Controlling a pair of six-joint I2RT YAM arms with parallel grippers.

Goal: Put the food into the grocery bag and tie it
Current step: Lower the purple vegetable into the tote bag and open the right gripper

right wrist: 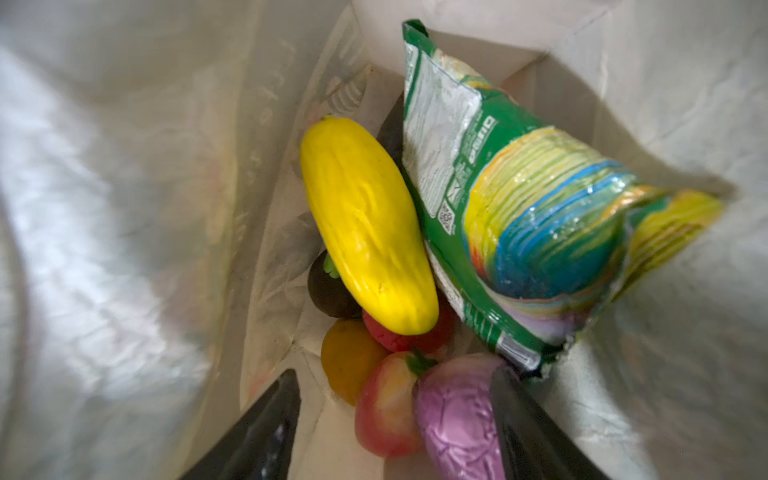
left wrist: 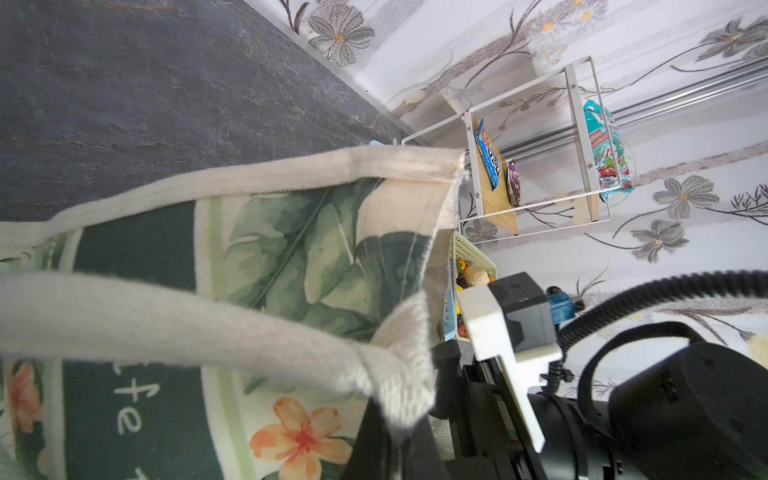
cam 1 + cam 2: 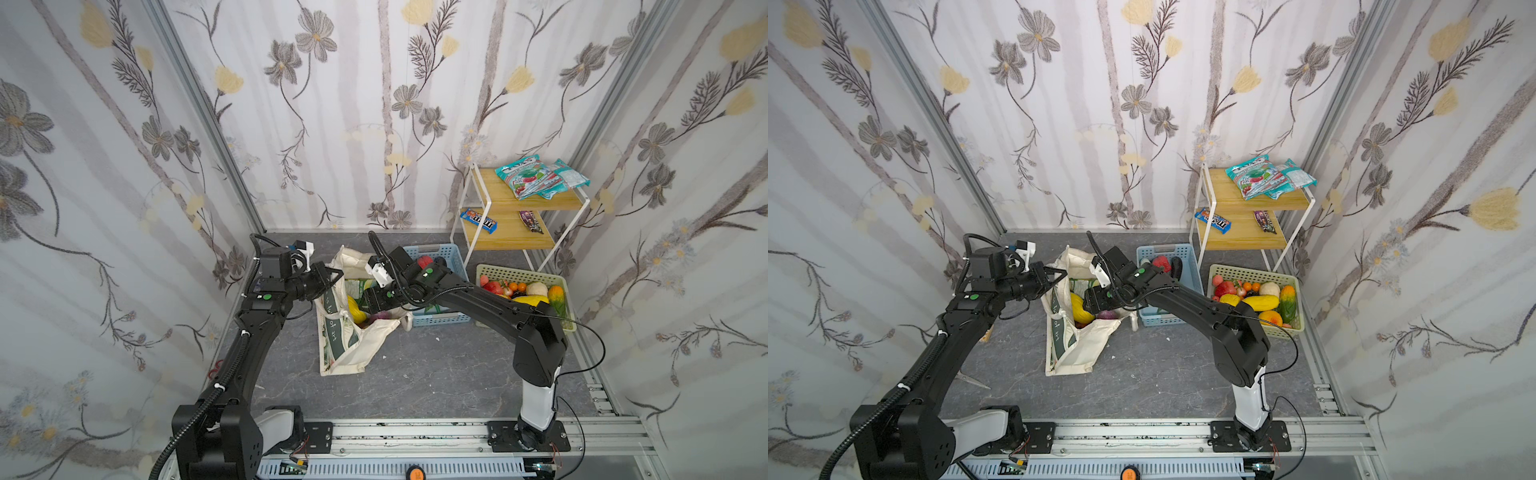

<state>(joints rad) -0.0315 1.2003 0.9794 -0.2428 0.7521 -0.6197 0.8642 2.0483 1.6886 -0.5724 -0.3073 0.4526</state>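
Note:
The grocery bag point(image 3: 349, 349) point(image 3: 1075, 349) stands on the dark floor with its mouth held open. My left gripper point(image 3: 338, 274) point(image 2: 399, 428) is shut on a cream handle point(image 2: 208, 324) and keeps that side lifted. Inside the bag, my right gripper point(image 1: 395, 374) stands open, its fingers point(image 1: 266, 428) wide apart. A purple cabbage point(image 1: 457, 424) lies below one finger, with a peach-coloured fruit point(image 1: 382, 411) beside it. Deeper in lie a yellow squash point(image 1: 365, 224), a green snack packet point(image 1: 519, 199), an orange fruit point(image 1: 345, 357), a red one point(image 1: 399, 336) and a dark one point(image 1: 328, 291).
A light blue basket point(image 3: 451, 253) stands right of the bag, under my right arm. A pale yellow basket point(image 3: 519, 275) with several toy fruits stands further right. Behind them is a white-framed shelf point(image 3: 536, 203) bearing snack packets. Scissors point(image 3: 971, 380) lie near the left arm.

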